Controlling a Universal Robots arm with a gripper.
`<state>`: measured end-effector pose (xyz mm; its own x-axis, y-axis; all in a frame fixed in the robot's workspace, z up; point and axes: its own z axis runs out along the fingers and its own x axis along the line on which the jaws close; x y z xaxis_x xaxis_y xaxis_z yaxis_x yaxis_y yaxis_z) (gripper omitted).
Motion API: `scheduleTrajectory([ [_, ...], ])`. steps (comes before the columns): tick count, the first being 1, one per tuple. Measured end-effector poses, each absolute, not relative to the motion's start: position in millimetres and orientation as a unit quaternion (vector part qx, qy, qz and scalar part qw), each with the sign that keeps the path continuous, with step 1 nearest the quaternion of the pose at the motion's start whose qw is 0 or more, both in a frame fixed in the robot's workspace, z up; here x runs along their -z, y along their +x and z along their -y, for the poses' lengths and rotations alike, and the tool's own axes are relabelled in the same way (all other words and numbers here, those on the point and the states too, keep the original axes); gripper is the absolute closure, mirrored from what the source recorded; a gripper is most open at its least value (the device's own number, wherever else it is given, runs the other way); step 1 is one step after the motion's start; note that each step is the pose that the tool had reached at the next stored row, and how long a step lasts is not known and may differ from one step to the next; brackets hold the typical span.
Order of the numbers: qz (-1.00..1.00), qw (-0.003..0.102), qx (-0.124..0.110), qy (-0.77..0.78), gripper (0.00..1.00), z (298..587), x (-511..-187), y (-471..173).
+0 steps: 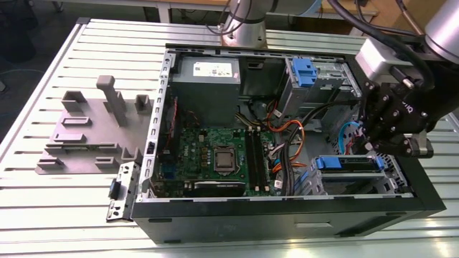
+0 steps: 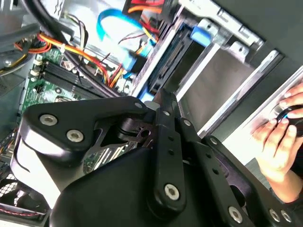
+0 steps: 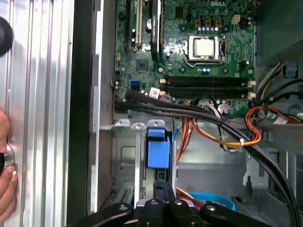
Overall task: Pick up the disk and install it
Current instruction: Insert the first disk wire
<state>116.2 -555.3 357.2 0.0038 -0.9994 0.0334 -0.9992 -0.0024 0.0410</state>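
Observation:
The disk (image 1: 348, 164) stands on edge in the drive cage (image 1: 391, 185) at the front corner of the open computer case, on the exterior view's right, with its blue carrier frame showing at both ends. My gripper (image 1: 377, 149) hangs just over the disk's end nearest the case wall, fingers shut together. In the first wrist view the blue carrier tab (image 3: 157, 151) sits in the metal cage just ahead of my gripper (image 3: 163, 191). In the second wrist view my gripper (image 2: 163, 101) points at the blue carrier end (image 2: 201, 34). Whether the tips touch the disk is hidden.
The motherboard (image 1: 215, 156), orange and black cables (image 1: 287, 131), a grey power supply box (image 1: 208, 70) and an upright blue latch piece (image 1: 305, 72) crowd the case. A grey fixture (image 1: 90, 134) stands on the slatted table. A person's hand (image 2: 279, 137) rests beside the case.

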Motion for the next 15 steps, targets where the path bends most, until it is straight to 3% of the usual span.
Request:
scheduleTrajectory([
  [15,0.706,0.027,0.003,0.708,0.89,550.1,-360.1,125.3],
])
